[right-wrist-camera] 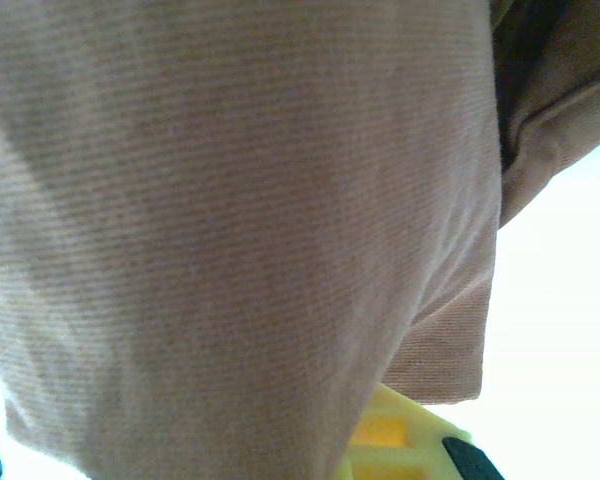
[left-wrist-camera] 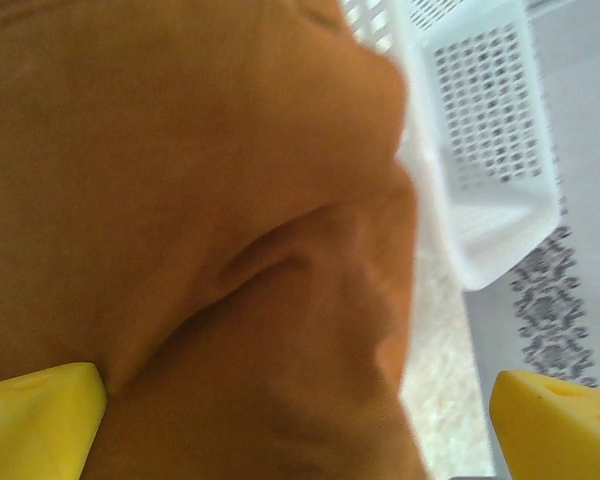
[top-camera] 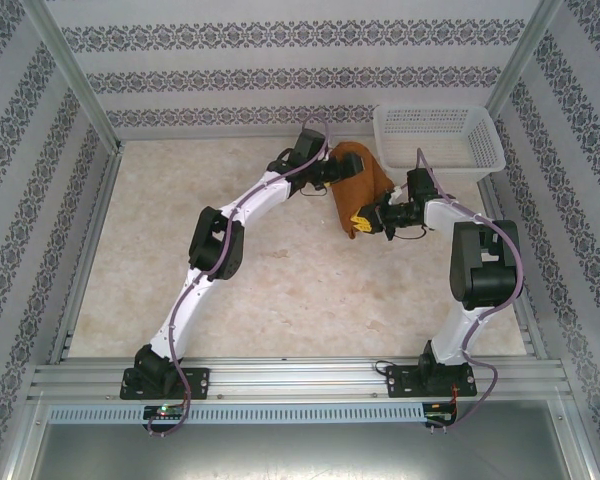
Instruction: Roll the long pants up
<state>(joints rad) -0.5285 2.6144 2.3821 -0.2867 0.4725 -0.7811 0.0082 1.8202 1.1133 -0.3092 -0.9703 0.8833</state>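
readable text: none.
walls (top-camera: pixel 280 40): bands of dark ornament, no letters.
white basket (top-camera: pixel 435 118): plain perforated plastic, no label legible.
long pants (top-camera: pixel 365 175): plain rust-brown cloth, no print or tag legible.

Overhead rear view, wrists close on pants (top-camera: pixel 365 178)

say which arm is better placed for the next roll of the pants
Right, probably. The right gripper is shut at the near end of the long pants, seemingly pinching cloth, so it could roll onward. The left gripper stands open over the far end, holding nothing.
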